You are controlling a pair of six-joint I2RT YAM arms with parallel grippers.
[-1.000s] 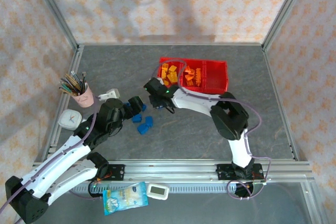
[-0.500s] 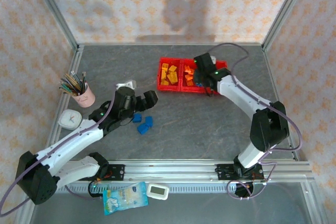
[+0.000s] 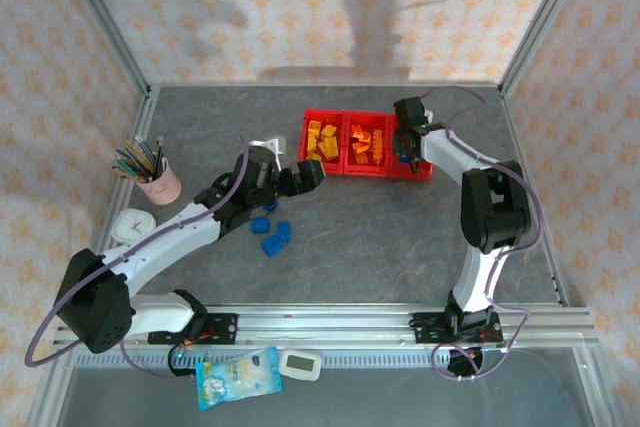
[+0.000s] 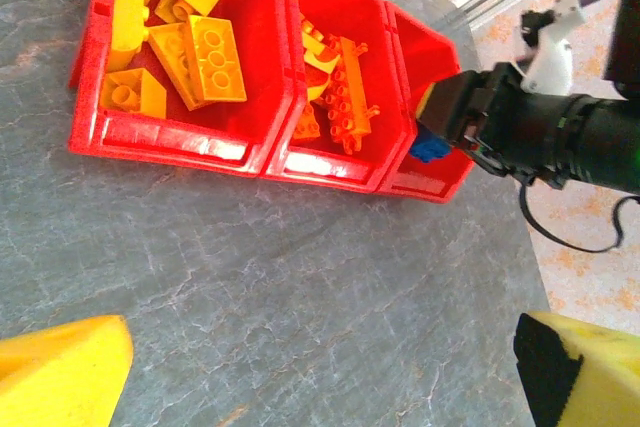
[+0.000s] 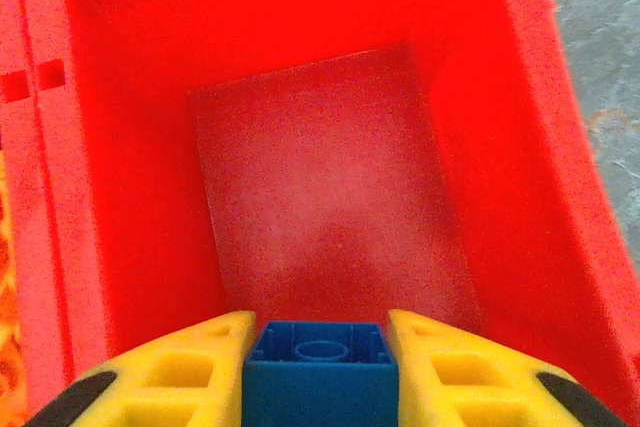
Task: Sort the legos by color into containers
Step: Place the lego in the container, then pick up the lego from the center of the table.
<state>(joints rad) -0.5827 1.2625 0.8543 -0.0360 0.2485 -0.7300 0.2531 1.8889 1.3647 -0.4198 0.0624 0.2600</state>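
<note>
**blue block held over the right-hand bin**

the right gripper (image 5: 318, 335) is closed on a blue block (image 5: 320, 375), with its yellow fingers (image 5: 170, 377) pressed against the block's two sides and the hollow underside facing the wrist camera. beneath the block is the bare red floor of the right-hand bin, with the bin walls rising on all sides. from above, this gripper (image 3: 406, 143) hangs over the right end of the red tray (image 3: 368, 173), which sits toward the far middle of the table (image 3: 400, 237).

the tray has three bins joined in a row. yellow pieces (image 3: 322, 139) lie in a heap in the left bin and orange pieces (image 3: 367, 144) in the middle one. the left wrist camera shows the same order: yellow pieces (image 4: 195, 47), then orange pieces (image 4: 340, 87), then the right gripper (image 4: 440, 125) at the third bin with the blue block (image 4: 430, 149) just above the rim.

the left gripper (image 3: 305, 175) is spread wide and holds nothing. it sits above the table, just beside the tray's near left corner. its fingers (image 4: 60, 372) show at the two bottom corners of its own view, far apart, with grey table between them.

loose blue pieces (image 3: 277, 239) lie on the table beside the left arm, well apart from the tray. a pink cup (image 3: 158, 182) of pencils stands near the left edge.
</note>
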